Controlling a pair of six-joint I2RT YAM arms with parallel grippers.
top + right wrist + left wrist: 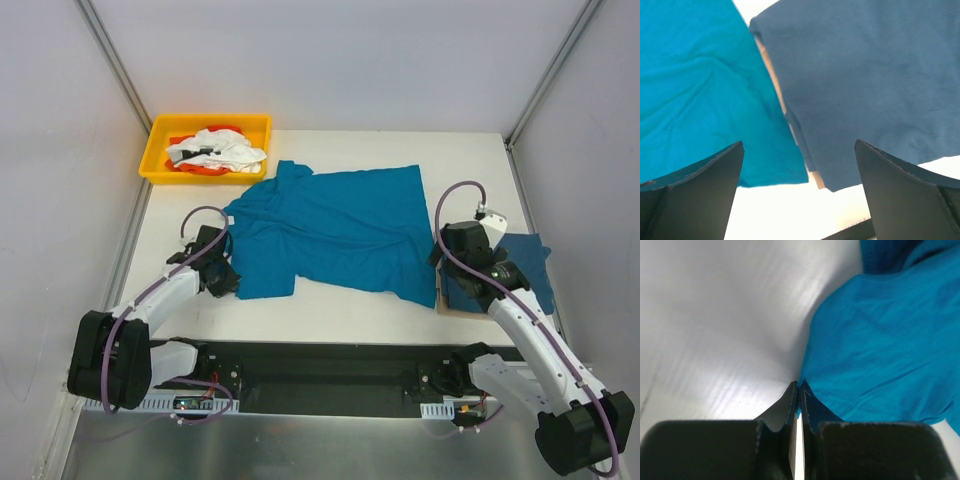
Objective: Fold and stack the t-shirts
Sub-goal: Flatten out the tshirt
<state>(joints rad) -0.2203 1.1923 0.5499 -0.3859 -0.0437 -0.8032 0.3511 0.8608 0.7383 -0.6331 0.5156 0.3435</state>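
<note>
A teal-blue t-shirt (340, 230) lies spread flat across the middle of the table. My left gripper (224, 280) is at its near left corner. In the left wrist view the left gripper (799, 385) is shut, with a sliver of the shirt's edge (875, 340) pinched at the tips. My right gripper (447, 258) is open and empty, hovering over the shirt's near right corner. The right wrist view shows the right gripper (799, 145) above the teal corner (700, 100) and a folded darker blue shirt (870, 85).
The folded darker blue shirt (520, 268) rests on a tan board (440, 298) at the table's right edge. A yellow bin (160, 150) at the back left holds white and orange cloth. Bare white table (330, 315) runs along the front.
</note>
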